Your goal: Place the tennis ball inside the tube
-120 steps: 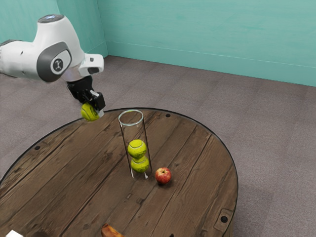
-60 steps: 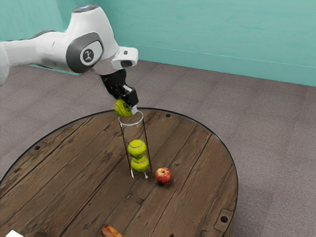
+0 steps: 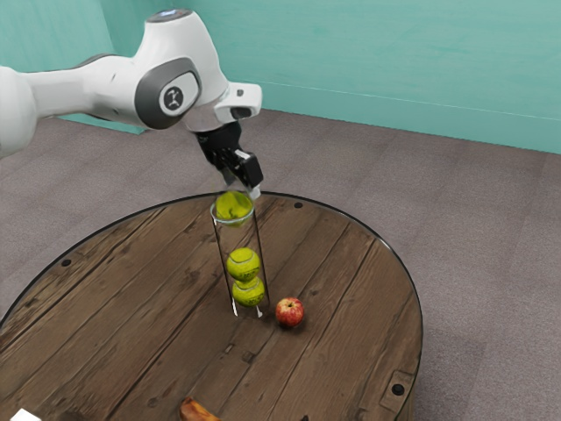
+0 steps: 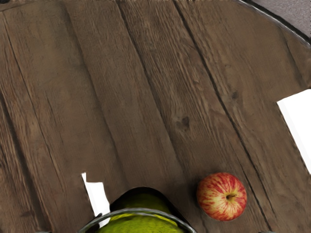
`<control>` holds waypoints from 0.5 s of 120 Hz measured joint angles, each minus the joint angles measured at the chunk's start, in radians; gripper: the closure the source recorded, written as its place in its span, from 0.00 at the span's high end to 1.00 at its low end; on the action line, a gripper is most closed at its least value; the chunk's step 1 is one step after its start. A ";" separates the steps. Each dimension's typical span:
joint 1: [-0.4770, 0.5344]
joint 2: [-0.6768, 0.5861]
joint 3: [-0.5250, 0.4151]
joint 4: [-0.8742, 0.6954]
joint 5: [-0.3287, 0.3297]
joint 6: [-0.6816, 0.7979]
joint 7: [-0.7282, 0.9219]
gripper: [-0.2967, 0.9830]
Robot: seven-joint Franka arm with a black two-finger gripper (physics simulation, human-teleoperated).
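Over the far part of the round wood table (image 3: 140, 289), the white arm (image 3: 175, 79) comes in from the exterior view's left, and its black gripper (image 3: 244, 187) points down at a tall, clear tube (image 3: 238, 239). The two fingers are apart, one on each side above the tube's top. The yellow-green tennis ball (image 3: 234, 207) is right at the top of the tube, partly down in the round hole, with its top poking up a bit. I can't tell if a finger touches it.

Lower in the tube sit two more balls, the upper ball (image 3: 244, 264) on top of the lower ball (image 3: 249, 292). The tube stands up on the table. A red and yellow apple (image 3: 290, 312) sits just beside it, toward the exterior view's right, not touching. At the near side is a long orange-brown thing (image 3: 198, 410), partly cut off. In the near left corner is a bit of something white (image 3: 24, 416). Grey floor (image 3: 491, 263) goes around the table, and a blue-green wall (image 3: 377, 61) is at the far side
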 joint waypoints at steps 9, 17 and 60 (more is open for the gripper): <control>0.010 -0.001 0.001 -0.003 0.001 -0.003 0.001 0.70; 0.029 -0.018 -0.001 0.001 0.002 -0.026 -0.003 0.72; -0.005 -0.169 0.137 0.118 0.020 -0.310 -0.073 0.76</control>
